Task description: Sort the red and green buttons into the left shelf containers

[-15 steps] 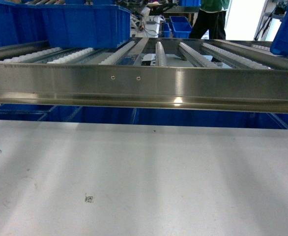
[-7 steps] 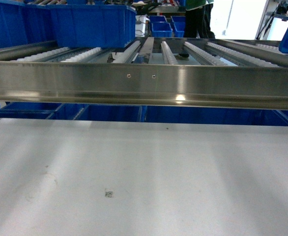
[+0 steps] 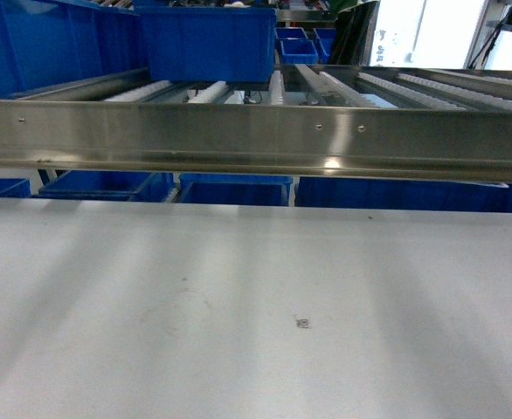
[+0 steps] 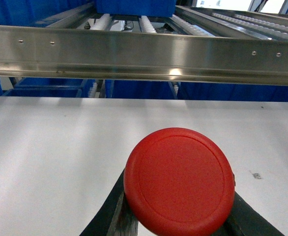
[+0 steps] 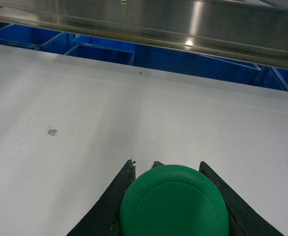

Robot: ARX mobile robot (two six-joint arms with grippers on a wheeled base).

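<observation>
The head view shows a white table (image 3: 256,305), a steel roller rack (image 3: 256,140) and a blue bin (image 3: 208,42) on its rollers. In the left wrist view, the left gripper (image 4: 176,216) pinches the red button (image 4: 179,181) above the table. In the right wrist view, the right gripper (image 5: 171,206) pinches the green button (image 5: 174,202).

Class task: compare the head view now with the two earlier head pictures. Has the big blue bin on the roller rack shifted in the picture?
Yes. The blue bin now sits further right in the picture, as do the rack rail screws and the table mark, so the camera moved left rather than the bin moving.
</observation>
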